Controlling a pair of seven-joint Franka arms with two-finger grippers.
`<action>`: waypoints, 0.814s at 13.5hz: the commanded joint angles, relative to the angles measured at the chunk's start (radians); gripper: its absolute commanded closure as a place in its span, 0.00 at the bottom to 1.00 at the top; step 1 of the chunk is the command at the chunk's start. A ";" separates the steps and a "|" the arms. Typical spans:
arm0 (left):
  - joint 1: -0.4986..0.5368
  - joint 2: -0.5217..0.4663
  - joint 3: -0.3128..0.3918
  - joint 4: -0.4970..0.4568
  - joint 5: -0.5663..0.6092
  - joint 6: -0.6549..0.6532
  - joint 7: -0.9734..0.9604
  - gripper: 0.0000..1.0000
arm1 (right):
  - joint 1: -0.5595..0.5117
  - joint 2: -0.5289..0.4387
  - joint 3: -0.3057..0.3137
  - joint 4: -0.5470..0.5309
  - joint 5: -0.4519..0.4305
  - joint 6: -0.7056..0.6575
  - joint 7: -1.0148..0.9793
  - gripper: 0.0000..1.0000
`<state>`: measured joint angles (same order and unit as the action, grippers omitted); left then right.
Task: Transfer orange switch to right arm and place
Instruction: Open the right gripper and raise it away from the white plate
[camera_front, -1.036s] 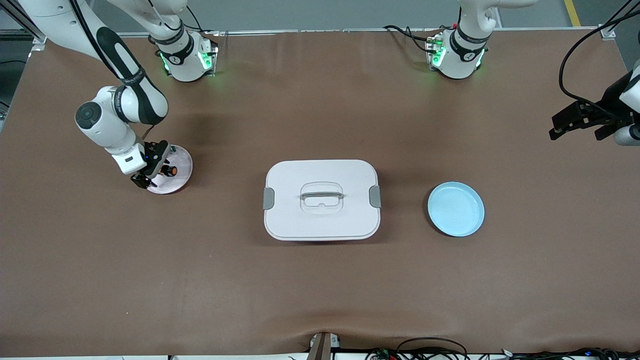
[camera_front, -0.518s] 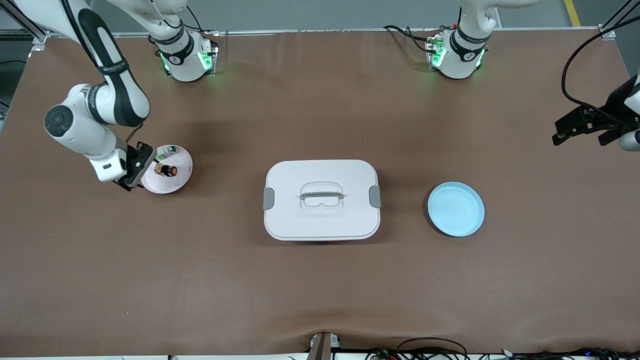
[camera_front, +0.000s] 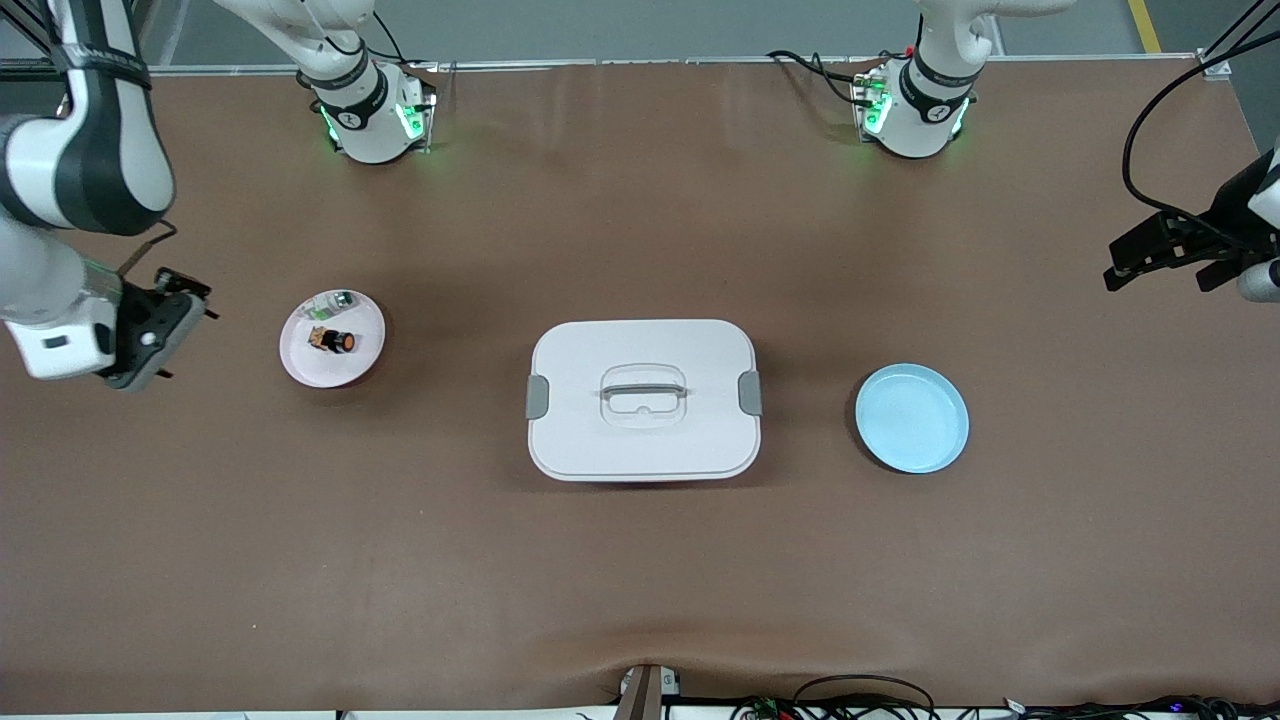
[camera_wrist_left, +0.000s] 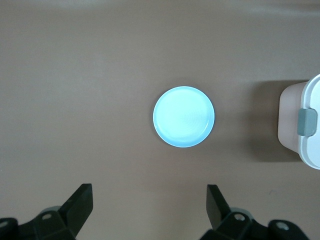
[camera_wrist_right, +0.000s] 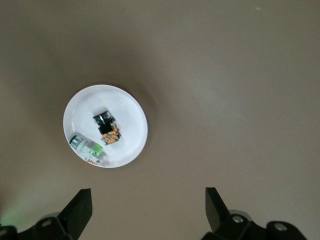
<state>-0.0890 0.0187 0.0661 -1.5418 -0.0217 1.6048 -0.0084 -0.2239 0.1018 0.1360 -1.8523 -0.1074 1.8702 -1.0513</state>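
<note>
Right gripper (camera_front: 170, 325) is up over the worktop (camera_front: 640, 580) at the right arm's end, jaws spread wide, empty. The pink plate (camera_front: 300, 368) sits on the worktop just beside it, toward the centre; the orange switch (camera_front: 335, 341) lies on its side in that plate, close to a small clear-and-green part (camera_front: 333, 301). Left gripper (camera_front: 1160, 250) waits over the left arm's end, also wide open and empty, with the blue plate (camera_front: 911, 418) well apart from it and the white lidded box (camera_front: 643, 400) past that. Switch looks tiny, rigid, light: a boxy black body with an orange cap, so likely to pop out of a pinch. My call: grab across the black body, not the cap, fingers square to its axis. Plates look glossy, shallow-rimmed; the worktop cover is matte brown.
</note>
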 joint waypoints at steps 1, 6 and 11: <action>-0.003 0.006 -0.003 0.025 0.023 -0.011 -0.001 0.00 | -0.002 0.050 0.014 0.099 -0.046 -0.060 0.115 0.00; -0.003 0.006 -0.003 0.026 0.025 -0.011 -0.001 0.00 | 0.009 0.055 0.017 0.221 -0.031 -0.174 0.499 0.00; -0.005 0.006 -0.003 0.026 0.025 -0.011 0.001 0.00 | -0.018 0.053 0.010 0.295 0.116 -0.186 0.739 0.00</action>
<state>-0.0892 0.0187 0.0660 -1.5371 -0.0217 1.6047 -0.0084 -0.2227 0.1387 0.1430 -1.6110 -0.0474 1.7101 -0.4046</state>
